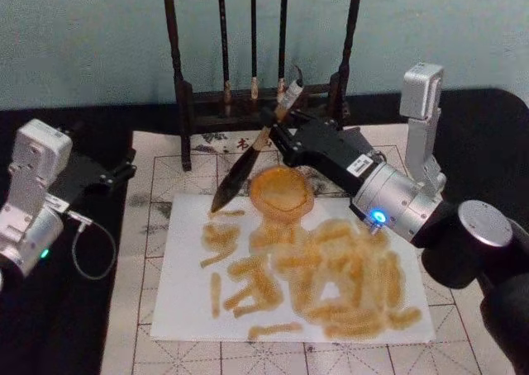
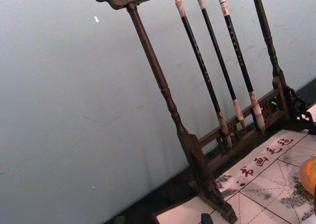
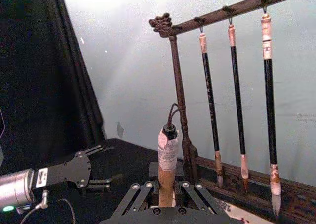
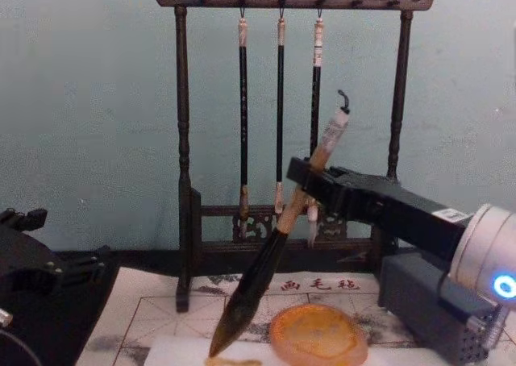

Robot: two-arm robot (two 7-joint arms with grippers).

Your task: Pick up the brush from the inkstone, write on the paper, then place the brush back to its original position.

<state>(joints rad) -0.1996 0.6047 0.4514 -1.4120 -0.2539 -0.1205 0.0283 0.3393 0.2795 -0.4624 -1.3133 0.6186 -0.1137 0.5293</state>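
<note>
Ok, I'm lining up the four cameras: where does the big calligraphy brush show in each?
Head view: brush slants at centre in the right gripper, tip at the paper's far edge.
Chest view: brush at centre, tip down left of the inkstone.
Right wrist view: brush's white end cap, bottom centre.
Left wrist view: parked left gripper faces the rack and wall.
Shared landmark: three thin brushes hanging on the rack.

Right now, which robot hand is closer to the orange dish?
Right. The right gripper holds the brush just behind the orange dish; the left gripper sits far off, beside the mat's left edge.
</note>
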